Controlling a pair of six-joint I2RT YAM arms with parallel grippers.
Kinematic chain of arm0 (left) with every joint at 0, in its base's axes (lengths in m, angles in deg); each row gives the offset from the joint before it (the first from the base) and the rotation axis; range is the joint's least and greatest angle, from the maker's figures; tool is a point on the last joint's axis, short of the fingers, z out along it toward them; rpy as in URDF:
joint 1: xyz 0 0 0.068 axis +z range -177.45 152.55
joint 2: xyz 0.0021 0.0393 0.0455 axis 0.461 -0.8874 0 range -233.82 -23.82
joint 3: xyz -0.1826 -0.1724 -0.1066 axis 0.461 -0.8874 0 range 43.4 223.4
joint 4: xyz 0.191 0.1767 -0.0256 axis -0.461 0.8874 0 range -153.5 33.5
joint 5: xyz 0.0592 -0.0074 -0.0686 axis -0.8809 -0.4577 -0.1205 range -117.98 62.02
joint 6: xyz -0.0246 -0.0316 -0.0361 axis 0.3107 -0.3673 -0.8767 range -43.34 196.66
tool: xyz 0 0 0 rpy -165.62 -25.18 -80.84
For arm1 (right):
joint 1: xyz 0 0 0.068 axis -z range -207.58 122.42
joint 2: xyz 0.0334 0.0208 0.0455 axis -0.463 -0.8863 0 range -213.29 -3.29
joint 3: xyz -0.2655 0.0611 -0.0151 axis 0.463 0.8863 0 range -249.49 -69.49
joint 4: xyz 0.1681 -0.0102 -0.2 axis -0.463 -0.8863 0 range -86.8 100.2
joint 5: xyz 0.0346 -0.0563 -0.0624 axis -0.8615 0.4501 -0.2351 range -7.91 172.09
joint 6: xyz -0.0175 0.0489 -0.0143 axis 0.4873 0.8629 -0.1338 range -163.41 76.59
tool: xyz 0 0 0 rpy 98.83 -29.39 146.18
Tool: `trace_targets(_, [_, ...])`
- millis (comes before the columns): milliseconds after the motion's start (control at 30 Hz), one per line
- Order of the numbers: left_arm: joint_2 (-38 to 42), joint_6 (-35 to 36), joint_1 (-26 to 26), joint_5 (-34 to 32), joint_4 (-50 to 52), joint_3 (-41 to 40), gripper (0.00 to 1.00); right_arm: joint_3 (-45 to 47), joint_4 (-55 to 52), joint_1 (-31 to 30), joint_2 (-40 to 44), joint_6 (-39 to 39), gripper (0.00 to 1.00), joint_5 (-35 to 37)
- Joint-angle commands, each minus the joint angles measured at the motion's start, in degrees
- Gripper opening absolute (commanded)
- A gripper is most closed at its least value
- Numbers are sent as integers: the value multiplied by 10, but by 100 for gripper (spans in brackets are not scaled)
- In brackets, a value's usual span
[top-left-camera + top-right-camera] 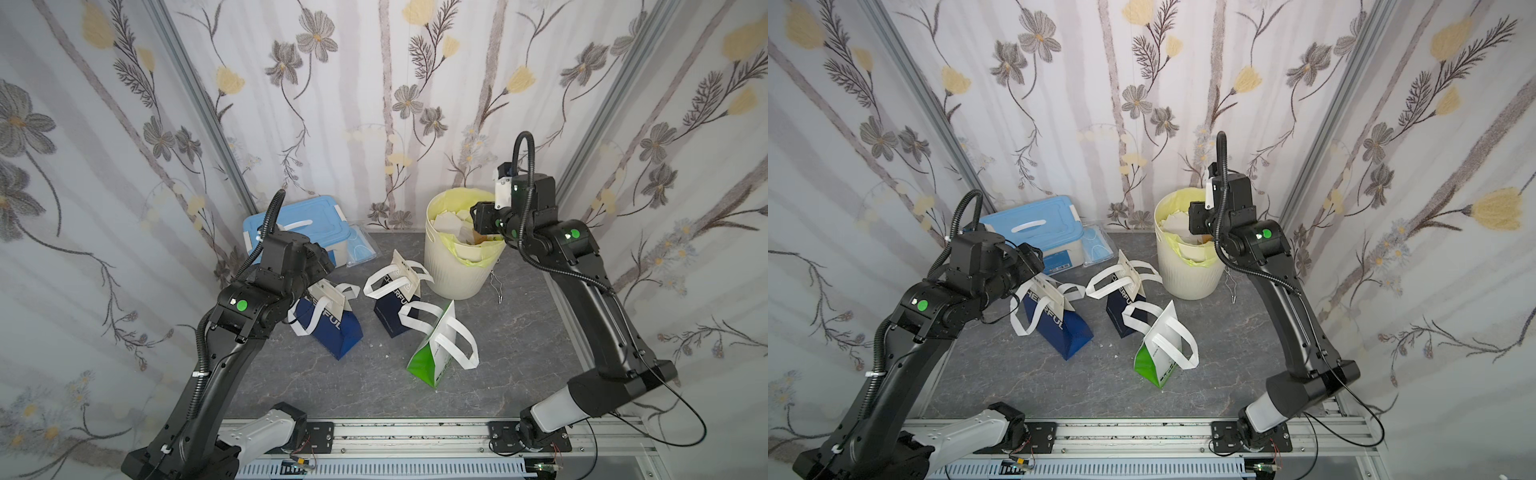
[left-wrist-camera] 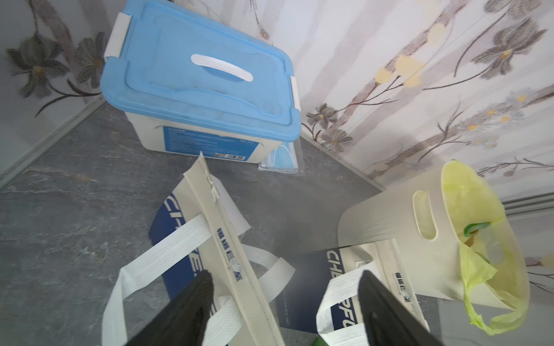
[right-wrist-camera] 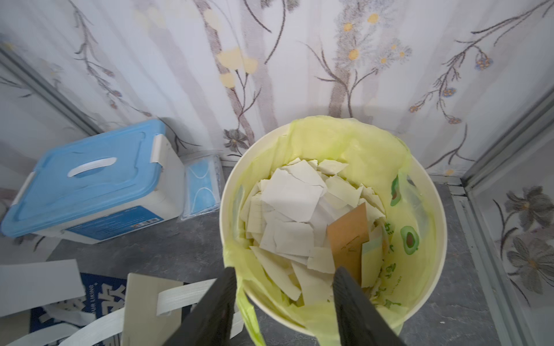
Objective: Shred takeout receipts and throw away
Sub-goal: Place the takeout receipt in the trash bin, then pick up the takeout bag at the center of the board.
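Torn white pieces of takeout receipts fill the cream bin, which has a yellow-green liner. My right gripper hangs open over the bin's near rim, with nothing between its fingers. A whole white receipt sticks out behind the beige zipper top of the blue bag. My left gripper is open just above that bag and the navy bag, and it holds nothing. The navy bag stands next to the bin.
A green and white bag with white loop handles stands in front of the navy bag. A blue-lidded storage box and a pack of face masks sit at the back left. A small wire clip lies beside the bin.
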Motion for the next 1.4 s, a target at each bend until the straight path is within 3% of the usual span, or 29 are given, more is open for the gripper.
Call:
trace_targets(0, [-19,1,15,-8,76,16,89,113,90,-11,85,21,56,-33])
trace_targets(200, [-89,0,19,6,105,46,92,271,155,-26,222,58,57,-30])
trace_targets(433, [-185,10,32,-33,163,104,81,309,132,-28,261,77,56,-19])
trace_targets(567, [-206,15,41,-40,164,93,77,316,131,-27,269,82,56,-20])
trace_targets(833, [-204,20,53,-28,126,30,54,324,131,-27,280,84,56,-24])
trace_targets(967, [-204,25,54,-34,122,17,38,324,128,-27,284,84,55,-28])
trace_targets(1100, [-176,31,55,-45,110,-3,16,325,130,-27,289,84,55,-31])
trace_targets(1233, [-136,50,55,-54,113,-20,3,322,135,-27,292,87,54,-39])
trace_targets(1367, [-83,109,55,-28,102,-32,0,319,140,-28,292,88,53,-61])
